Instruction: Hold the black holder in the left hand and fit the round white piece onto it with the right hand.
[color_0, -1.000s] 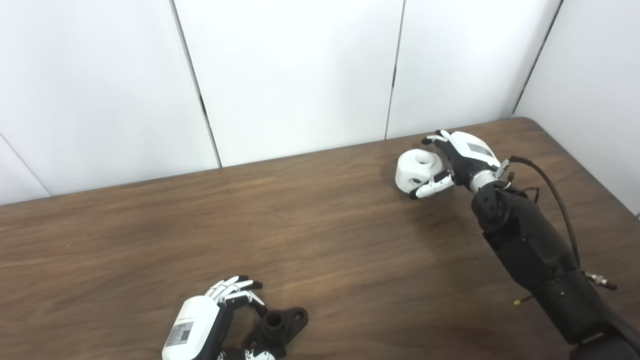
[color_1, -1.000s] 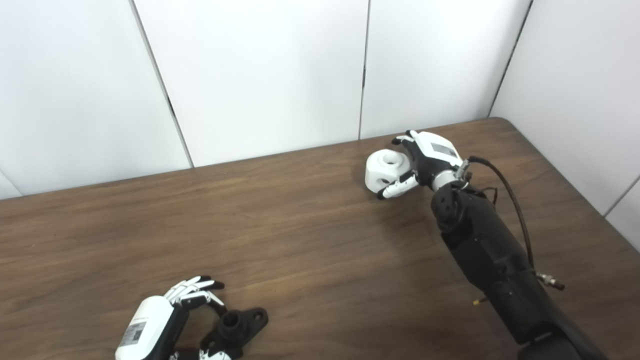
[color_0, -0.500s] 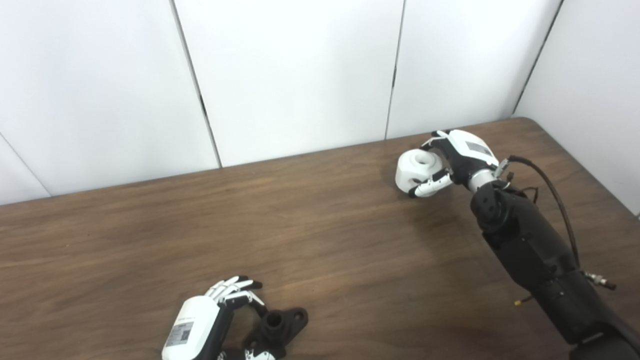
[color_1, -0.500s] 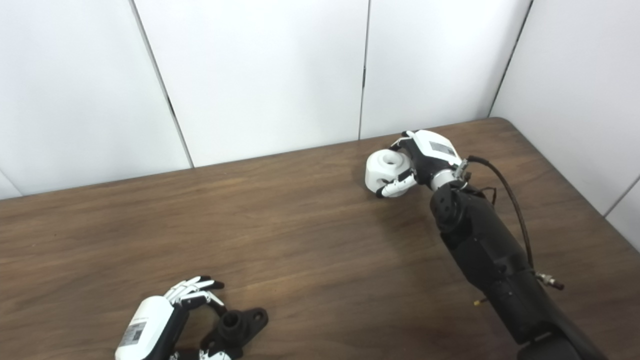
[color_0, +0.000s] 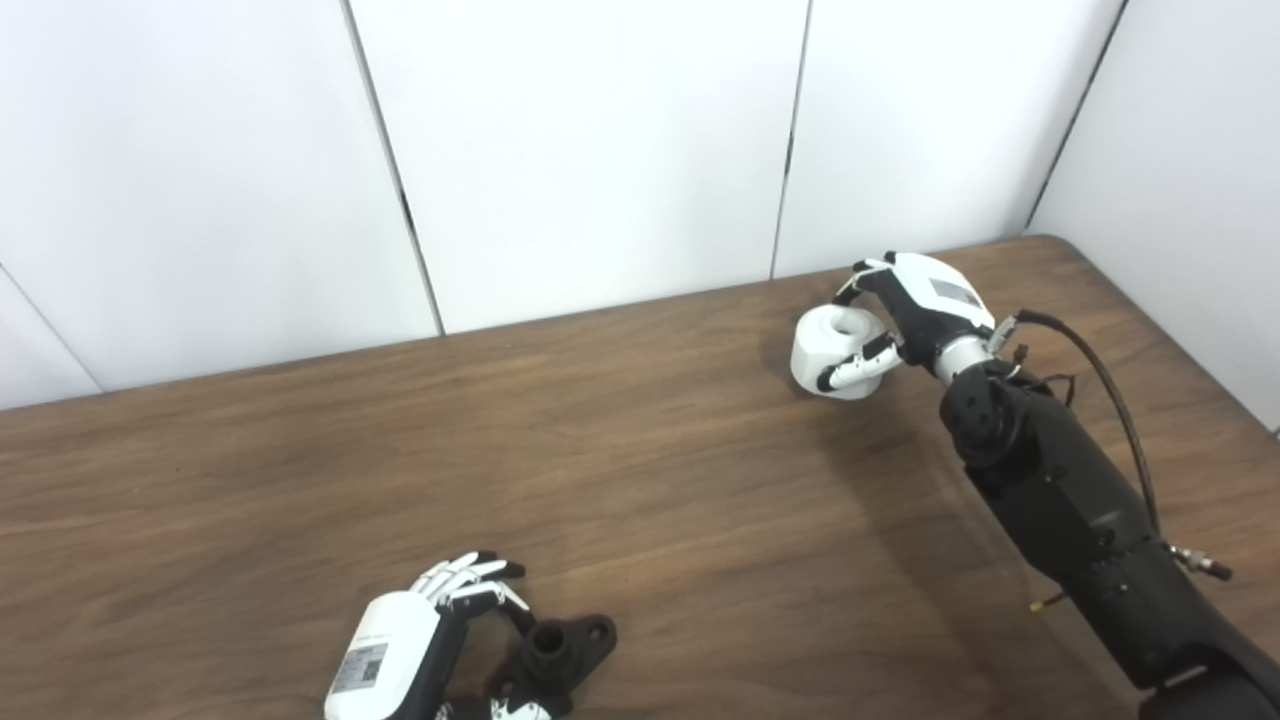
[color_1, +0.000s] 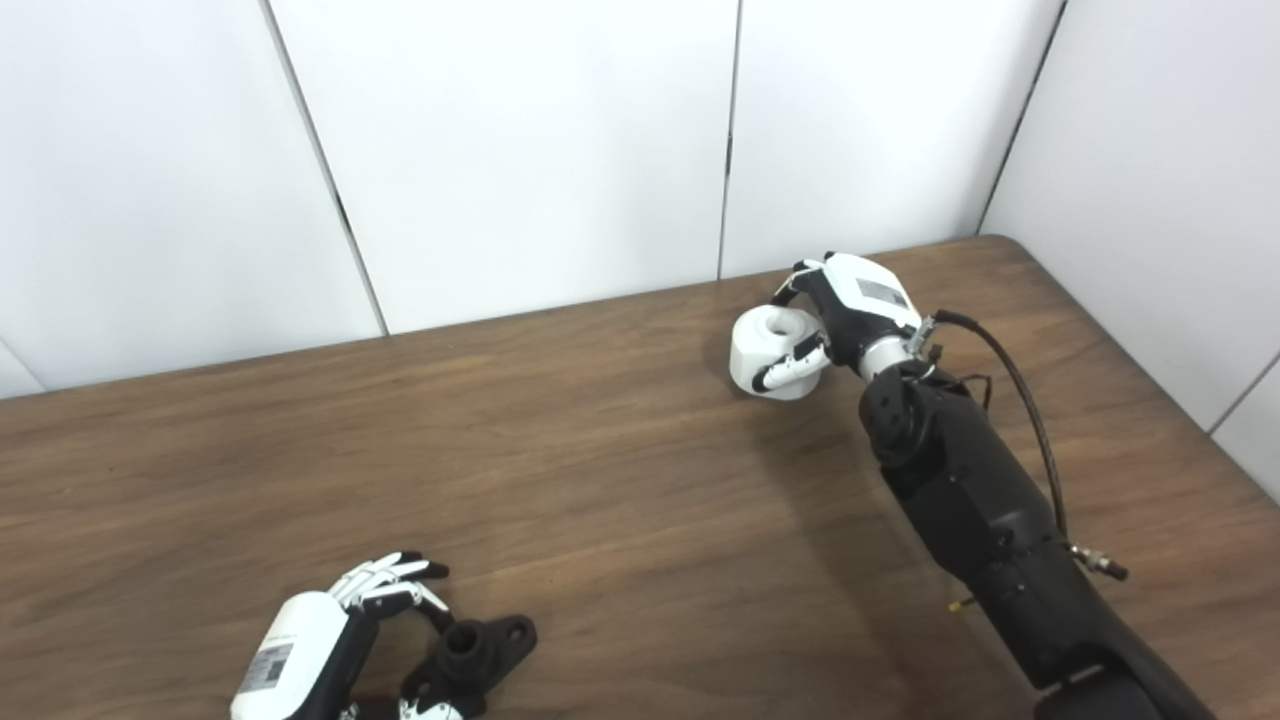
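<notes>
The black holder (color_0: 560, 650) lies flat on the brown table (color_0: 620, 450) near the front edge. It has a short upright tube and a flange with holes. My left hand (color_0: 400, 650) rests just left of it, fingers and thumb closed on it. The round white piece (color_0: 822, 352), a stubby cylinder with a hole in its top, sits at the far right of the table. My right hand (color_0: 915, 312) is shut on it, thumb across its front and fingers over its top. It also shows in the right eye view (color_1: 757, 348).
White wall panels (color_0: 600, 150) stand right behind the table's back edge. The table's rounded far right corner (color_0: 1050, 245) is close to the right hand. A black cable (color_0: 1110, 390) loops off the right forearm. Bare tabletop lies between the two hands.
My right hand has closed around the white piece, thumb moving up across its front and fingers curling over its top. The piece has turned slightly. The left hand and holder have not moved.
</notes>
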